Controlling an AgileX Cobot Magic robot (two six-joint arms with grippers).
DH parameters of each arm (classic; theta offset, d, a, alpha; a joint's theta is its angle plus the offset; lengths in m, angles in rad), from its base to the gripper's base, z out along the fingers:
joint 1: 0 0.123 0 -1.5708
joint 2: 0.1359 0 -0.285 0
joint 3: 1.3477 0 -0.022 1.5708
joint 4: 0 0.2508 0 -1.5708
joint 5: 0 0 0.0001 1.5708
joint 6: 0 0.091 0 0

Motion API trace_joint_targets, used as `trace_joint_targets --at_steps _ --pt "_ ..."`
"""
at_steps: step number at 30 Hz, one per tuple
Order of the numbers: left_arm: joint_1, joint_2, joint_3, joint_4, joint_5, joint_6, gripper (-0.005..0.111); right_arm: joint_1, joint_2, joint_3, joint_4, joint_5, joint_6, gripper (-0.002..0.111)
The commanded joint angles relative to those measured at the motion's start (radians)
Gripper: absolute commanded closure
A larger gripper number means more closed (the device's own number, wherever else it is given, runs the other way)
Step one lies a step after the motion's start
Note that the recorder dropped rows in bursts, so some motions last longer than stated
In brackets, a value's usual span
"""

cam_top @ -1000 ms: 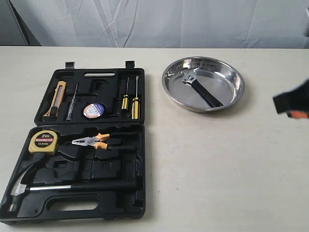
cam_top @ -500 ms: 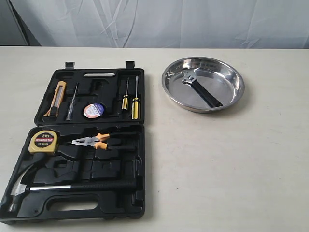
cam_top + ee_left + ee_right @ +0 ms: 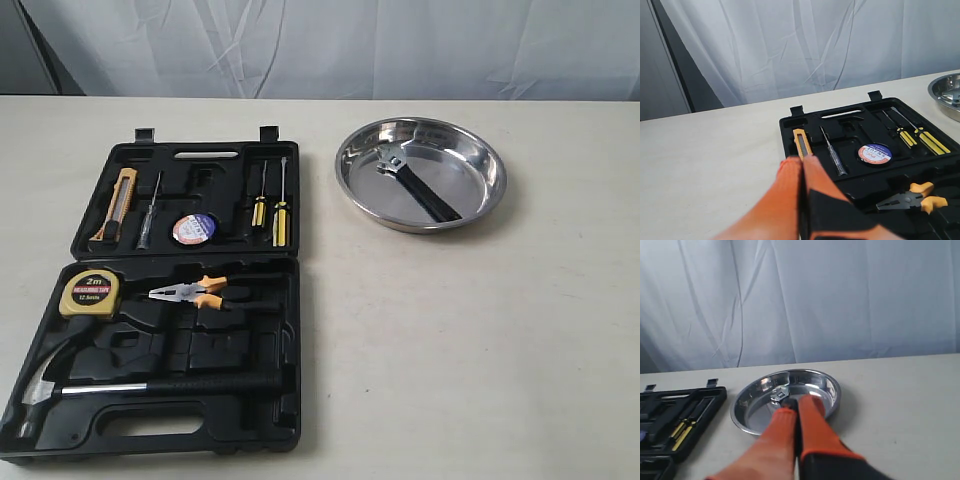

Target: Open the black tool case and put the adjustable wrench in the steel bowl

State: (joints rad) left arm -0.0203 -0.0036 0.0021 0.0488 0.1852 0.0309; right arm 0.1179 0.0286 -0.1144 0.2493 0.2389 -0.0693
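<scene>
The black tool case (image 3: 185, 290) lies open flat at the left of the table, lid half farther back; its edge also shows in the left wrist view (image 3: 790, 145) and right wrist view (image 3: 715, 400). The adjustable wrench (image 3: 420, 188) lies inside the steel bowl (image 3: 490, 195), silver head toward the bowl's far left. In the right wrist view the wrench head (image 3: 780, 394) shows in the bowl (image 3: 747, 407) just beyond my right gripper (image 3: 796, 407), which is shut and empty. My left gripper (image 3: 802, 159) is shut, empty, above the case's near-left edge. Neither gripper shows in the exterior view.
The case holds a yellow tape measure (image 3: 90, 292), orange-handled pliers (image 3: 195, 293), a claw hammer (image 3: 150, 385), a utility knife (image 3: 122, 200), a tester screwdriver (image 3: 150, 210), a tape roll (image 3: 192, 229) and two yellow-handled screwdrivers (image 3: 272, 215). A white curtain hangs behind the table.
One second ago the right gripper showed at the exterior view's right edge; it has since withdrawn out of that view. Case, bowl and wrench have not moved.
</scene>
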Motion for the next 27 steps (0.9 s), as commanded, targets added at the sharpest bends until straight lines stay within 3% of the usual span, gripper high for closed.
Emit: trace_joint_targets --at_steps 1,27 --pt "-0.001 0.004 -0.002 -0.002 -0.005 -0.001 0.106 -0.047 -0.029 0.114 0.090 -0.144 -0.007 0.109" --pt "-0.001 0.004 -0.002 -0.002 -0.005 -0.001 0.106 -0.047 -0.029 0.114 0.127 -0.139 -0.007 0.109"
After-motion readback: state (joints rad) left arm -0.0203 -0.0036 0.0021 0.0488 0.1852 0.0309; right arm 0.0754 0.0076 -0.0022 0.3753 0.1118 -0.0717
